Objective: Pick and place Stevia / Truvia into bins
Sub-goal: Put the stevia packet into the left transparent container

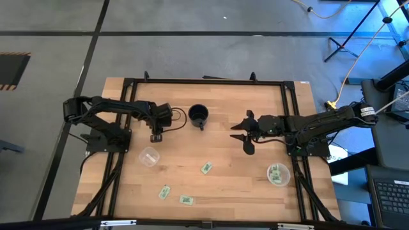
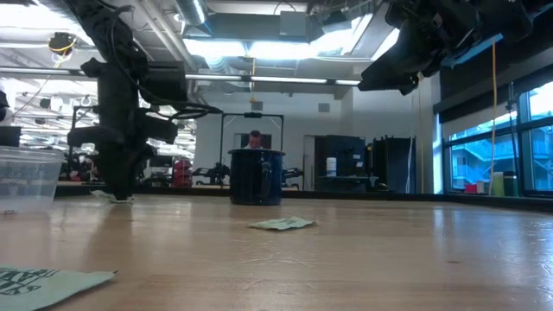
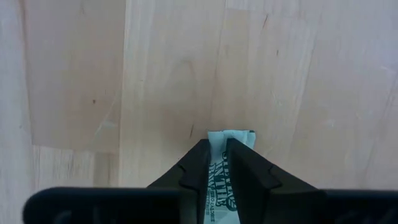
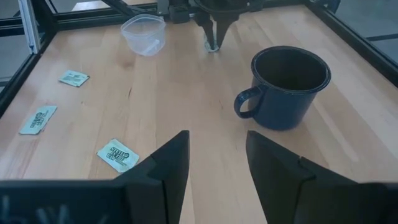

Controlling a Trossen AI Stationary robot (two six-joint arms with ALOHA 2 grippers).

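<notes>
My left gripper points down at the table between the black mug and the left clear cup. It is closing on a pale green and white sachet. That cup holds nothing I can see. The right clear cup has sachets in it. Three more sachets lie flat on the wood. My right gripper hangs open above the table right of the mug, touching nothing, and shows raised in the low view. My left gripper is closing its two fingers on the sachet, coming from above and pointing down. The sachet lies flat on the wood under the fingertips, its printed face up. In the low view the tip is at table level.
A black mug with a handle stands at the table's far middle, between the two grippers. A black frame runs round the table's edges. Bare wood lies between the mug and the loose sachets near the near edge.
</notes>
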